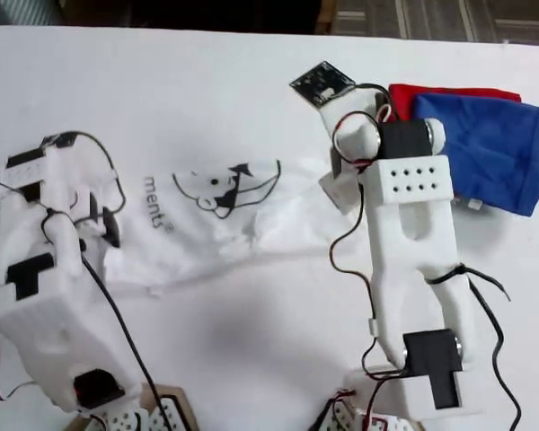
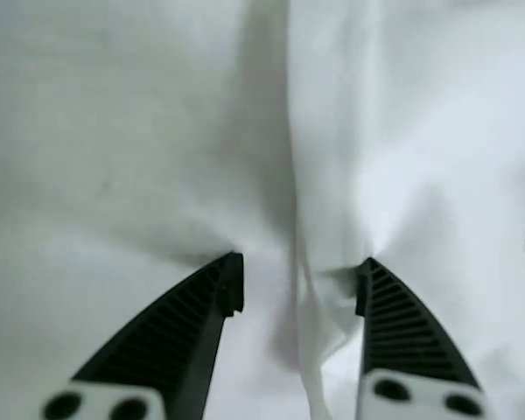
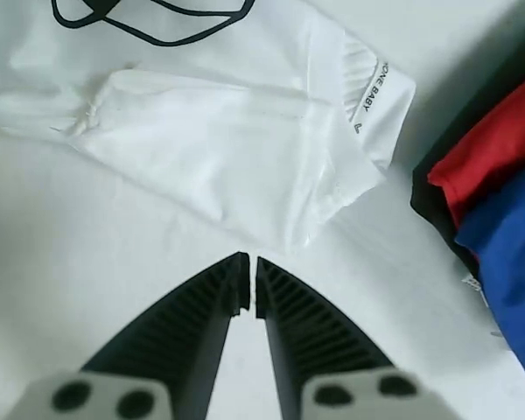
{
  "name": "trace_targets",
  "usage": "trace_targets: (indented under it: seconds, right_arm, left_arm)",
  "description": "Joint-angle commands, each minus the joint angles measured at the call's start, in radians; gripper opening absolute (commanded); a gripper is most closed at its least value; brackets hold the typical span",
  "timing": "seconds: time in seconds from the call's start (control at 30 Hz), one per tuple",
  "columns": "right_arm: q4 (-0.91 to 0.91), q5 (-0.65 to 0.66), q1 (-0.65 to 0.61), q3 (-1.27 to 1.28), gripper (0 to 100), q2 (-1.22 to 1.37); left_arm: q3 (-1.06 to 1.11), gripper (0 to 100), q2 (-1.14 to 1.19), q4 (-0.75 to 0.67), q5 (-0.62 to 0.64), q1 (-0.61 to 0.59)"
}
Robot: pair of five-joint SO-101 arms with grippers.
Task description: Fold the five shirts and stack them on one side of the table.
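Note:
A white shirt [image 1: 225, 215] with a black print lies crumpled lengthwise across the middle of the table. My left gripper [image 1: 108, 220] is at its left end. In the left wrist view that gripper [image 2: 299, 284] is open, its tips pressing into the white cloth [image 2: 157, 131] with a ridge of fabric between them. My right gripper [image 1: 337, 184] is at the shirt's right end. It [image 3: 247, 284] is shut with nothing in it, just short of the shirt's folded edge [image 3: 227, 149]. A folded blue shirt [image 1: 490, 148] lies on a red one [image 1: 449, 92] at the back right.
In the right wrist view the stack shows blue [image 3: 507, 262] over red [image 3: 490, 149] over a black layer [image 3: 429, 206], close beside the white shirt's end. The white table [image 1: 162, 90] is bare at the back left and in front of the shirt.

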Motion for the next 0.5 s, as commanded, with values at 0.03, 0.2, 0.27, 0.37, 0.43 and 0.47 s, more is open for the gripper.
trace_targets:
  seconds: [0.03,0.2,0.27,0.37,0.43,0.47]
  right_arm:
    - [0.008,0.002,0.002,-0.035,2.0,-0.056]
    - [0.008,0.000,0.004,-0.035,2.0,-0.077]
    - [0.008,0.000,0.007,-0.035,2.0,-0.096]
    - [0.008,0.000,0.008,-0.035,1.9,-0.127]
    - [0.008,0.002,0.008,-0.035,1.9,-0.145]
    - [0.010,0.003,0.008,-0.034,1.9,-0.156]
  left_arm:
    - [-0.108,23,0.109,0.094,0.012,0.043]
    - [-0.251,23,0.236,0.212,0.006,0.057]
    - [-0.309,21,0.279,0.259,0.005,0.072]
    - [-0.394,12,0.338,0.321,0.005,0.098]
    - [-0.443,5,0.371,0.348,0.005,0.104]
    - [-0.464,3,0.385,0.358,0.003,0.104]
